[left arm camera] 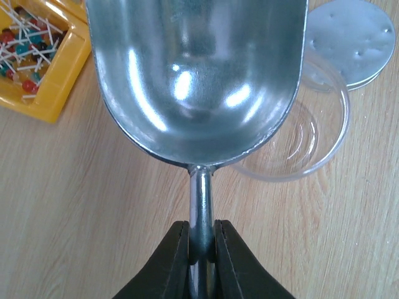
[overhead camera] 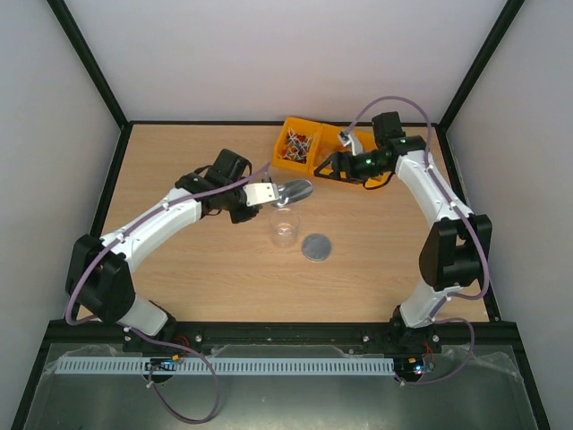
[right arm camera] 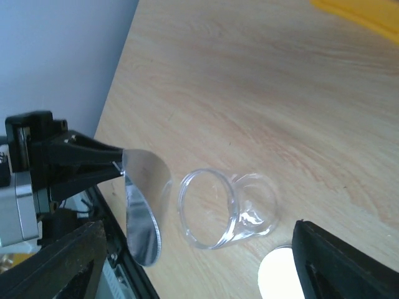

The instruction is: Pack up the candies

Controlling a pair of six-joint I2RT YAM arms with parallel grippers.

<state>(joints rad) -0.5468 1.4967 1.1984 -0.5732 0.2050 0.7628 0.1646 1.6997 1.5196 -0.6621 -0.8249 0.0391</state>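
The left jaws are clamped tight on the thin handle of the metal scoop. Its empty bowl hangs just ahead of them, partly over the clear cup. The right jaws stand wide apart, gripping nothing. The candies lie in a yellow bin, ahead-left of the left jaws and close beside the right jaws.

My silver metal scoop runs off the top edge and hides part of the clear plastic cup, and the candies in the yellow plastic tray look clear enough to sort by colour.
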